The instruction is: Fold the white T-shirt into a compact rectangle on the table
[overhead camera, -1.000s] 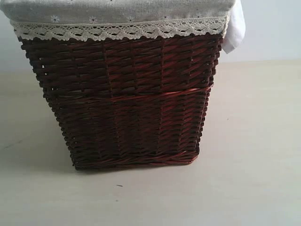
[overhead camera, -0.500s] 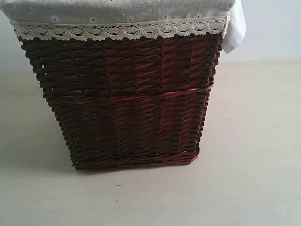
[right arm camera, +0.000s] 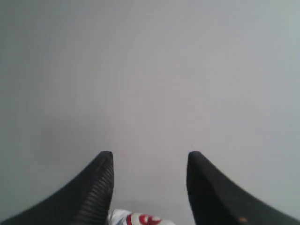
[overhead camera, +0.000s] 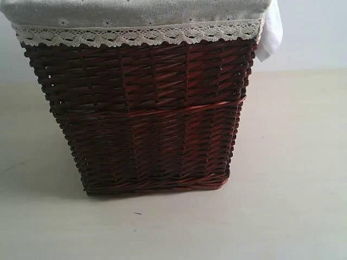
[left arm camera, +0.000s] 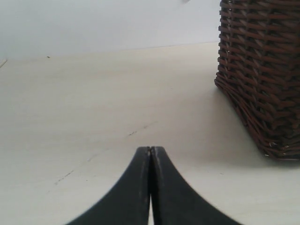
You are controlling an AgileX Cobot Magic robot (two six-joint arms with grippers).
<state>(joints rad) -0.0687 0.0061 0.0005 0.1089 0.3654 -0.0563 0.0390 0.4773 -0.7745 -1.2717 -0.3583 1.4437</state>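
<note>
Saw a tall, dark reddish-brown woven wicker basket (overhead camera: 146, 119) filling most of the exterior view, standing upright and tapering toward its base. Noted a greyish-white fabric liner (overhead camera: 135, 11) folded over the rim, edged with a band of cream lace trim (overhead camera: 135, 36). Could not see inside the basket from any view.

Spotted the white T-shirt (overhead camera: 272, 30) as a smooth white fold hanging out over the basket's upper right corner, just beside the liner and clear of the surface below. Made out a small bunched part of the white T-shirt (right arm camera: 136, 219) in the right wrist view too, white with red marks, low between the right jaws.

Found the basket resting on a wide, smooth, pale cream tabletop (overhead camera: 293, 179), plain but for a few faint dark specks. Registered a plain, pale grey-blue wall (overhead camera: 312, 32) behind it.

Saw the left jaws, black, pressed together tip to tip and gripping nothing, low over bare tabletop with the basket's lower corner near but apart. Saw the right jaws standing apart with a clear gap, tips touching nothing, aimed at blank pale grey.
</note>
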